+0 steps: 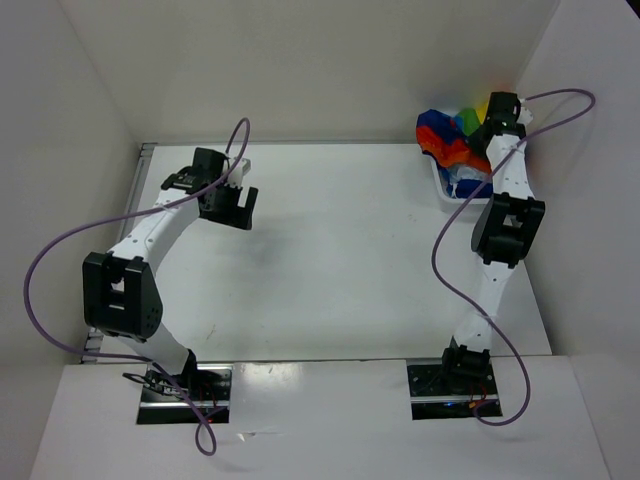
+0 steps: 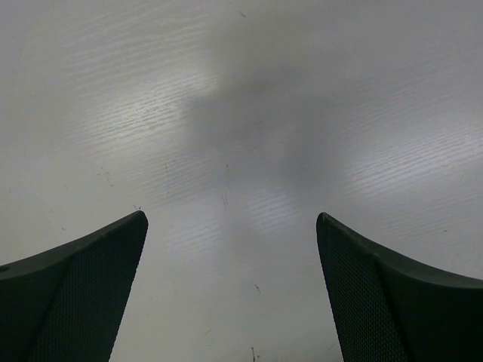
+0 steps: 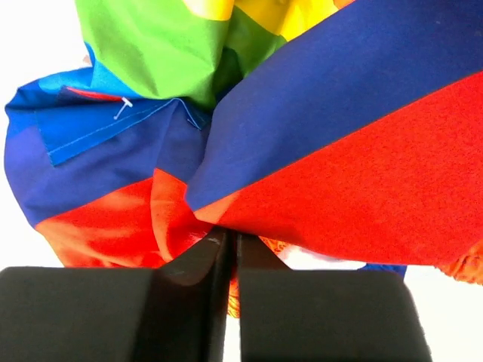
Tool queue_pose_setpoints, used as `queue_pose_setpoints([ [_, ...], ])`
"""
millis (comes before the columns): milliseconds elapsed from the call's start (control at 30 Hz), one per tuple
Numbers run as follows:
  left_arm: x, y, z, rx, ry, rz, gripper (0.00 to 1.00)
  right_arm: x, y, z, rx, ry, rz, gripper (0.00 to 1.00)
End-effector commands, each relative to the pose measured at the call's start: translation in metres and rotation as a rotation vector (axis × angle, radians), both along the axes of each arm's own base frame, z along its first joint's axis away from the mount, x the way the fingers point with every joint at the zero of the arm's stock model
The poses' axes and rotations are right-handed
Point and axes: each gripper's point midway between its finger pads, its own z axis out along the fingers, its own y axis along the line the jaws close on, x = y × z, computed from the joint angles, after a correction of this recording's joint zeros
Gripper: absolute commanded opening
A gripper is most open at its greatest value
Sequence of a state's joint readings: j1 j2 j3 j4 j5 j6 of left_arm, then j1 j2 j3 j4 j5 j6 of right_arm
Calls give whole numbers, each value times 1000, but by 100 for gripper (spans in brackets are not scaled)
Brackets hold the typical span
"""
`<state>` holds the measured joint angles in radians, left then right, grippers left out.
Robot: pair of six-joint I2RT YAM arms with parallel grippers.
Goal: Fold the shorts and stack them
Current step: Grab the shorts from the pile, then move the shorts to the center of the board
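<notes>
Shorts [image 1: 452,135] bunched, unfolded, over basket [image 1: 446,192] at far right corner in top view; right gripper [image 1: 497,112] on them, left gripper [image 1: 238,205] above table [image 1: 340,260]. Left wrist: fingers [image 2: 90,286] spread, empty. Right wrist: fingers [image 3: 189,264] pinching red fabric. Folding, stacking not yet begun.

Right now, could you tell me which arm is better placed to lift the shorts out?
The right arm: its jaws are shut on the shorts; the left arm hangs over the table, jaws open.
</notes>
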<state>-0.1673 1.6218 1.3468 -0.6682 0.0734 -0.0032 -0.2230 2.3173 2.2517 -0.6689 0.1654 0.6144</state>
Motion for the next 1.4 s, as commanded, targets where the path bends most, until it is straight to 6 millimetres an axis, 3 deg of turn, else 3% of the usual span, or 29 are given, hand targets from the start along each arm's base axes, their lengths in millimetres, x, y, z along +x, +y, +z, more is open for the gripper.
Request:
queue_pose_setpoints([
  [0,6,-2,5,4,-9,-5,99,2,6,83,-39,-157,-2,0],
  [67,6,-2,5,4,-9,-5,99,0,21,111,-46,-203,20,0],
  [100,6,-2,5,4,-9,-5,99,-3,28,148,-60,-282,31,0],
  [167,10,-5,13,-10,-28,-12,99,-9,48,197,-93,-375,76,0],
  [200,10,-7,13,-18,-27,-17,99,-20,56,242,-107,-466,85,0],
  [233,13,-7,19,-21,-42,-18,99,-25,68,265,-114,-513,125,0],
  [267,15,-8,18,-21,-42,-18,99,-30,85,288,-111,-564,161,0],
  [300,20,-11,28,-35,-65,-25,99,-44,98,326,-124,-648,195,0],
  [400,24,-16,42,-59,-88,-39,99,-72,151,394,-93,-828,365,0],
  [500,30,-13,61,-98,-126,-38,99,-113,209,448,-72,-978,545,0],
  [633,36,17,89,-107,-185,31,99,-165,265,490,-6,-1107,730,0],
  [700,39,38,106,-104,-221,78,99,-179,300,482,59,-1086,856,0],
  [733,39,58,109,-105,-222,124,99,-191,310,483,75,-1084,895,0],
  [767,39,69,118,-103,-247,151,99,-186,326,461,110,-1021,950,0],
  [833,35,92,138,-102,-299,202,99,-201,353,438,119,-950,1026,0],
  [867,30,115,146,-93,-325,256,99,-180,366,379,135,-797,1021,3],
  [900,28,125,155,-88,-348,279,99,-177,372,353,147,-740,1025,15],
  [933,27,132,155,-84,-349,297,99,-172,374,327,155,-692,1024,39],
  [967,25,137,159,-81,-360,309,99,-162,374,274,167,-566,1003,64],
  [1000,25,137,159,-81,-360,309,99,-152,367,249,139,-497,951,90],
  [1033,24,134,156,-92,-351,300,99,-146,364,226,125,-425,931,98],
  [1133,23,125,146,-131,-341,267,99,-141,350,189,74,-307,869,99],
  [1167,21,122,143,-140,-339,259,99,-144,347,189,67,-315,859,99],
  [1200,21,120,143,-149,-353,248,99,-157,342,206,75,-360,852,97],
  [1233,17,117,129,-159,-326,245,99,-159,339,210,67,-386,841,86],
  [1267,16,115,131,-165,-350,233,99,-166,337,190,83,-344,833,81],
  [1300,14,114,127,-181,-350,227,99,-178,336,193,103,-348,838,76],
  [1333,11,112,111,-194,-318,223,99,-185,336,167,114,-289,848,69],
  [1367,13,110,112,-201,-341,211,99,-199,351,156,140,-261,875,65],
])
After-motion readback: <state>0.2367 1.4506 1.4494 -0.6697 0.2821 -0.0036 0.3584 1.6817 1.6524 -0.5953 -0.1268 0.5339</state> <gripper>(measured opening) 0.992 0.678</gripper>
